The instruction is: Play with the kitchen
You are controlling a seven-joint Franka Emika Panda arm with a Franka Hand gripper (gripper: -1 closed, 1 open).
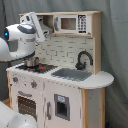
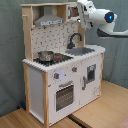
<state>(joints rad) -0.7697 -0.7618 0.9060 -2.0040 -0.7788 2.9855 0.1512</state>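
White-and-wood toy kitchen (image 2: 60,75) mid-frame; white arm's gripper (image 2: 84,7) top right by upper shelf, grip state unclear.

The arm (image 1: 21,39) is glossy white, built of fat rounded segments with darker grey bands at the joints. A small blue light (image 2: 110,17) glows on the round joint housing in both exterior views. Past that joint, a slimmer white and grey section (image 2: 86,10) follows.
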